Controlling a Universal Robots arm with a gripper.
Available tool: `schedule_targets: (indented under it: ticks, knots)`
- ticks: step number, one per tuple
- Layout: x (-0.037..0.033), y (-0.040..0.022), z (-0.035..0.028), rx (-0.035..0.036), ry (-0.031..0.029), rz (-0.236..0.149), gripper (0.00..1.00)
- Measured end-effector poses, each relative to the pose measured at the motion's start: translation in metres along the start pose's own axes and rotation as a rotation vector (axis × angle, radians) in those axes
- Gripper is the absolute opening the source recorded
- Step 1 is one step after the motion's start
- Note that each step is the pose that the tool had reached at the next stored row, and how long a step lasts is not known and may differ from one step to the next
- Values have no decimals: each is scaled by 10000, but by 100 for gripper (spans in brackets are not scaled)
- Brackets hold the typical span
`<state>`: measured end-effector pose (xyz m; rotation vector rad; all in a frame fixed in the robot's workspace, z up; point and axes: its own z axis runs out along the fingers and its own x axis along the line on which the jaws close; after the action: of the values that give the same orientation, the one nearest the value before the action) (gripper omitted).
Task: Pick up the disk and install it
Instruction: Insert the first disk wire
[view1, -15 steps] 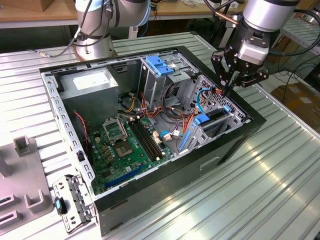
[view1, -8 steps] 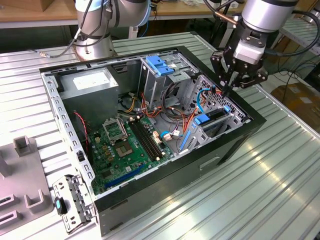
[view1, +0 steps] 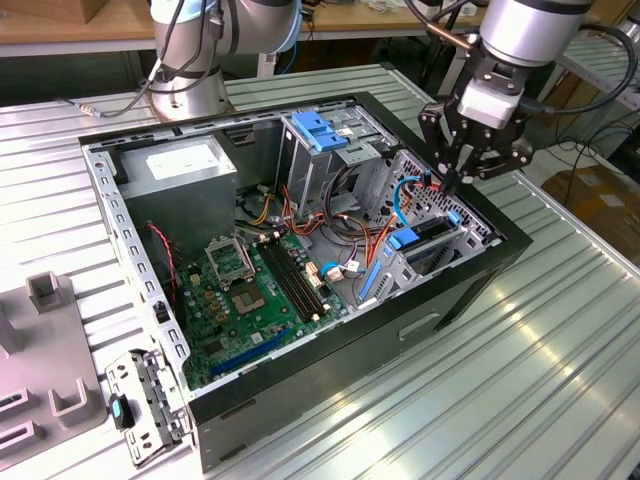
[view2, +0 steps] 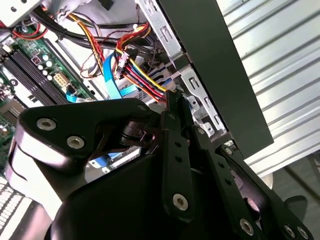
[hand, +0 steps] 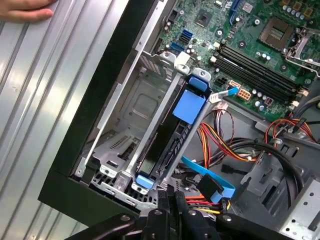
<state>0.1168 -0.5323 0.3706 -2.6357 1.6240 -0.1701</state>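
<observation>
Ribbed metal table (view1: 560, 340) with an open PC case (view1: 330, 330); the disk (hand: 162, 145) sits mostly hidden in its bay, right below the gripper (view1: 452, 180), fingers pressed together

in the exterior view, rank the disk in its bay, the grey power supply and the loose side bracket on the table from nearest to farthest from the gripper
1. The disk, in the drive bay just below the gripper.
2. The power supply, in the case's far corner, toward the exterior view's left.
3. The bracket, on the table outside the case, lower left.
</observation>
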Motion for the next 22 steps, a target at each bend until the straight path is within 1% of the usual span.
schedule_targets:
  ticks: [4, 5, 7, 8, 12, 15, 16, 18, 20, 22]
  knots:
    - [-1, 2, 13, -61, 79, 848, 16]
    - [-1, 2, 17, -81, 105, 1128, 16]
    - [-2, 3, 22, -103, 132, 1427, 16]
    - [-2, 3, 25, -121, 155, 1670, 16]
    - [-4, 5, 30, -152, 196, 2095, 16]
    - [-18, 27, 33, -171, 219, 2362, 16]
    - [-20, 30, 41, -192, 247, 2652, 16]
    - [-22, 32, 56, -218, 280, 3012, 16]
    - [-25, 37, 84, -250, 323, 3463, 16]
    - [-26, 38, 85, -252, 325, 3481, 16]
